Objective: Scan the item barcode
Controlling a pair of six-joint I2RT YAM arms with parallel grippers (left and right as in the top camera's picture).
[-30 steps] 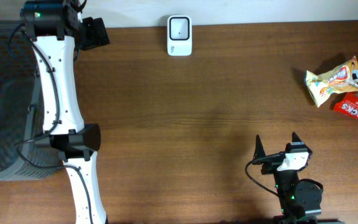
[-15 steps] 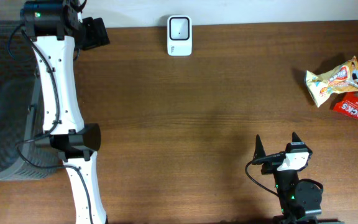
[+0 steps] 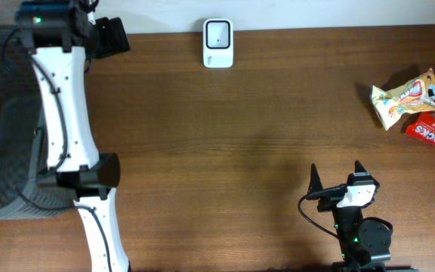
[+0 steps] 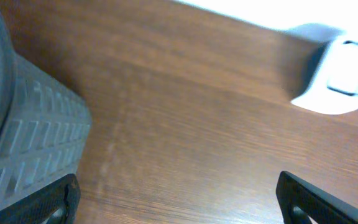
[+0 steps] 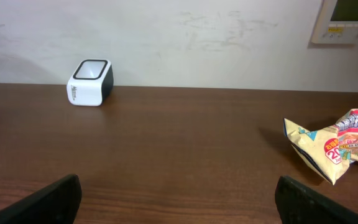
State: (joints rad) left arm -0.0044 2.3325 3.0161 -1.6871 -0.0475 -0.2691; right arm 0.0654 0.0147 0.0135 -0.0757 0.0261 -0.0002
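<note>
The white barcode scanner [image 3: 218, 43] stands at the table's far edge, and appears again in the right wrist view and blurred in the left wrist view. A yellow snack bag [image 3: 408, 97] and a red packet [image 3: 431, 128] lie at the right side; the snack bag [image 5: 344, 146] also shows in the right wrist view. My left gripper [image 3: 121, 38] is at the far left corner, left of the scanner, open and empty [image 4: 179, 202]. My right gripper [image 3: 337, 175] sits near the front edge, open and empty [image 5: 179, 202], well short of the bags.
A grey ribbed bin [image 3: 6, 128] fills the left edge of the table, its corner [image 4: 36, 137] close beside my left fingers. A wall panel [image 5: 350, 18] hangs behind the table. Bare brown tabletop [image 3: 240, 143] lies between scanner, bags and grippers.
The left arm has shifted a little to the left, its gripper rising slightly. The right arm and the items have not moved.
</note>
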